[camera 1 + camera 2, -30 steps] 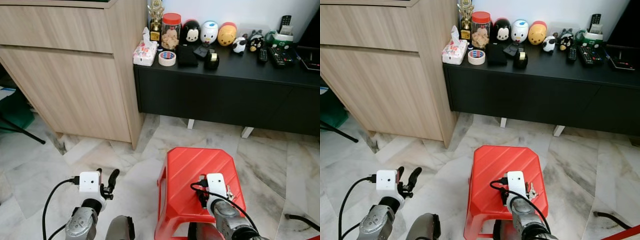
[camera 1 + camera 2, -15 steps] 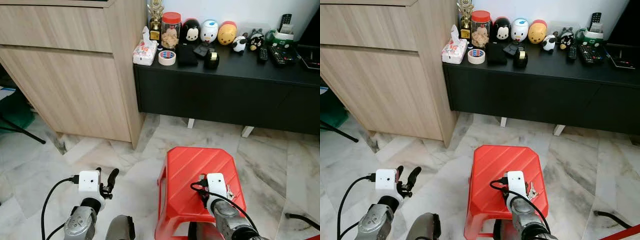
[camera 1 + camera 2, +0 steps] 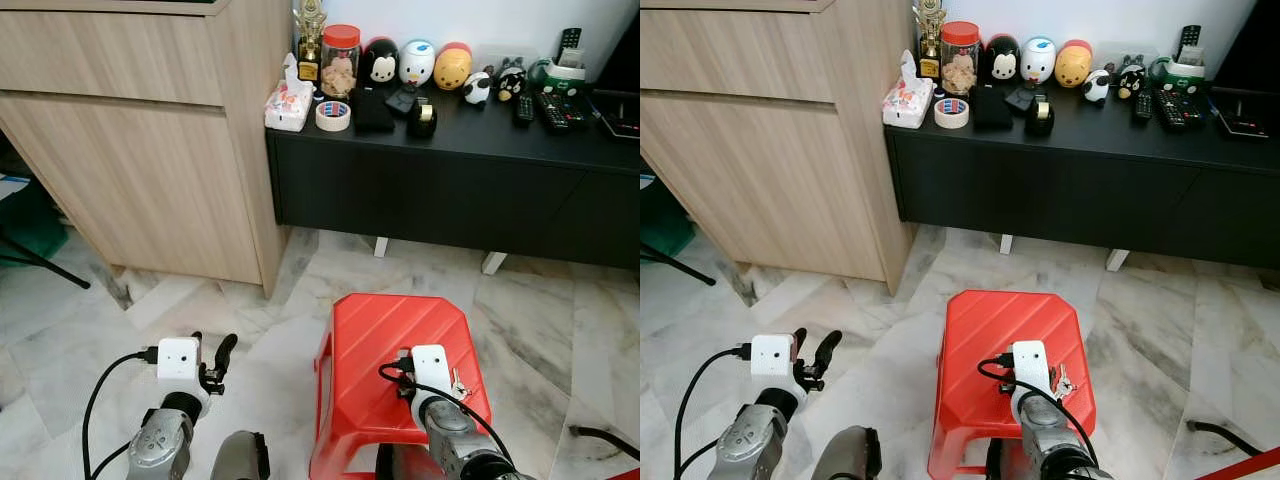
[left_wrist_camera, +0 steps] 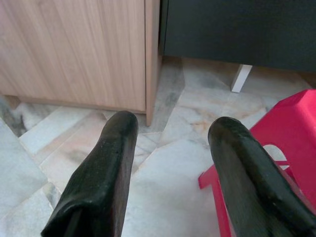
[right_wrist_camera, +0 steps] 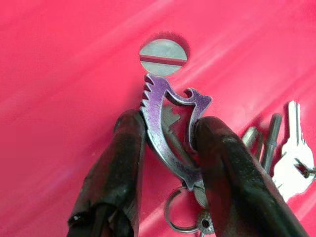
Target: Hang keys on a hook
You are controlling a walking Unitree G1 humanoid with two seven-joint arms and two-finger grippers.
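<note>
Two big pieces of furniture stand ahead of us: a wood cabinet (image 3: 140, 140) on our left and, touching its side, a low black counter (image 3: 450, 180) along the wall. The counter carries a tissue pack (image 3: 288, 105), a tape roll (image 3: 334, 116), a red-lidded jar (image 3: 342, 60), a trophy (image 3: 311, 35), three round toy figures (image 3: 418, 63) and some remotes (image 3: 555, 108) at its far right end. The floor (image 3: 250, 310) is pale marble.

Just in front of us sits a red stool (image 3: 385, 350), well apart from the counter. Our right hand (image 5: 170, 148) is down over the stool's top, and its two fingers (image 5: 121, 163) are closed on a purple metal clip (image 5: 170, 123) with a toothed edge. The clip stands up between them, its tip just beside a round hole in the stool with a red bar across it. A ring (image 5: 180, 215) hangs from the clip, and the keys (image 5: 289, 148) fan out to one side, lying on the red plastic. From our head, the keys (image 3: 458, 381) show as a small silver glint beside the right wrist camera.

Our left hand (image 4: 170, 163) hangs over the floor to the left of the stool, its fingers spread apart and holding nothing.
</note>
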